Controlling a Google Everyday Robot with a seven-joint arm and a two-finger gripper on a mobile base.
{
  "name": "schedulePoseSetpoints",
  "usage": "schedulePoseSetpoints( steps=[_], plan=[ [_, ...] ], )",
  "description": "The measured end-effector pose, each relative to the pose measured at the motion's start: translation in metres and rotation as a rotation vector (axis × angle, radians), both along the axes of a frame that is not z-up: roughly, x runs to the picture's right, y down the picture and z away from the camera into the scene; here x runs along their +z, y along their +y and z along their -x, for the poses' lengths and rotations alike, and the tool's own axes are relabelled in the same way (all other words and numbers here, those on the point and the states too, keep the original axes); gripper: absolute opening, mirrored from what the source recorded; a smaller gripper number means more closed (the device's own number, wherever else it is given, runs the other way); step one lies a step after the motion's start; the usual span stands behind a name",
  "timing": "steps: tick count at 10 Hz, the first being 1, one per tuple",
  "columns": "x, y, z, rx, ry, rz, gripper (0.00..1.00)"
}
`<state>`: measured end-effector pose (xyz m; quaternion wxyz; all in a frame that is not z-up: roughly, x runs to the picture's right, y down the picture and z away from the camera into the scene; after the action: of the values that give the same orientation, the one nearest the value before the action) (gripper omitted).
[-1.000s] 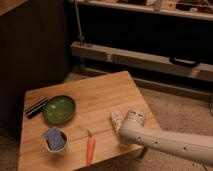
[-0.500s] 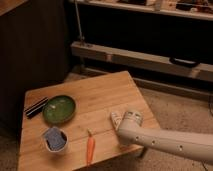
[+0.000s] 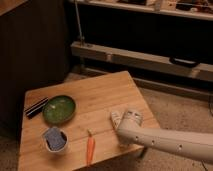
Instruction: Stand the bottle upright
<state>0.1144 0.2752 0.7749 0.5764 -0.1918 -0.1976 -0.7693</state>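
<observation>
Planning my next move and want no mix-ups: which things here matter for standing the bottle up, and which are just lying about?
Job: claw, low over the table's right side; bottle, apparently the pale shape at its tip.
Lying about: carrot, green plate, cup, black object.

The hand (image 3: 116, 119) sits over the tabletop's (image 3: 100, 90) right front edge. The carrot (image 3: 90, 149), cup (image 3: 54, 139) and green plate (image 3: 59, 109) crowd the left, and bare wood lies open at the far side.
</observation>
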Motion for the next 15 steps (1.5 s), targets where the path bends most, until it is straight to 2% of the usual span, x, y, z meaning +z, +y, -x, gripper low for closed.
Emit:
schedulePoseSetpoints(
  steps=[1,2,6,8,10,13,14,15],
  plan=[
    [0.0,0.0,0.0,0.0,0.0,0.001,0.41],
    [0.0,0.001,0.0,0.0,0.0,0.002,0.34],
    [0.001,-0.001,0.001,-0.007,0.006,-0.003,0.32],
    [-0.003,-0.013,-0.003,-0.016,0.017,-0.005,0.32],
    [-0.011,-0.033,-0.008,-0.054,0.026,0.029,0.32],
    [-0.03,-0.087,-0.024,-0.096,0.032,0.121,0.32],
    [-0.038,-0.116,-0.03,-0.119,0.026,0.169,0.32],
    [-0.043,-0.132,-0.033,-0.13,0.026,0.186,0.32]
  ],
)
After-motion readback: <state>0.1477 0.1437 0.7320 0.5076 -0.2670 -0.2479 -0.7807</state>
